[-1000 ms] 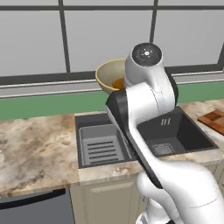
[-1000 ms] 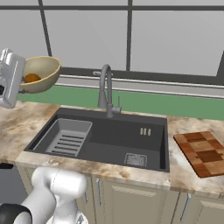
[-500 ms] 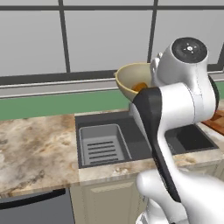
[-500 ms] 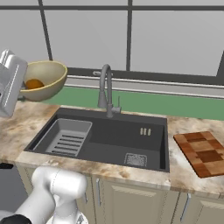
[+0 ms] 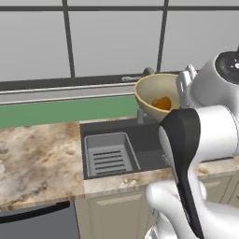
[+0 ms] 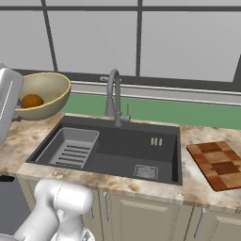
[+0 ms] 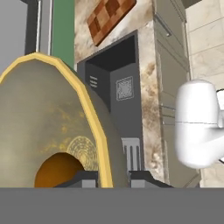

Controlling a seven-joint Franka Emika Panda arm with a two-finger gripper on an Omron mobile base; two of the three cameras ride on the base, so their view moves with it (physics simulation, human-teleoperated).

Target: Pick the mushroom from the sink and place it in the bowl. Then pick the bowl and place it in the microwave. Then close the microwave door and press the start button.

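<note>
My gripper is shut on the yellowish rim of the tan-olive bowl, with one finger inside the bowl and one outside. The bowl hangs tilted in the air over the back of the dark sink, near the faucet. An orange-brown mushroom lies inside it. From the right base view the bowl with the mushroom floats above the counter left of the sink, with the gripper at its left. The mushroom rests low in the bowl. The microwave is out of view.
A ribbed drainer tray fills the sink's left part, and the curved faucet stands behind it. A wooden cutting board lies on the marble counter right of the sink. A window and a green ledge run along the back.
The arm has swung, carrying the bowl with the mushroom rightward in the left base view and a little lower. The grip on the rim is unchanged.
</note>
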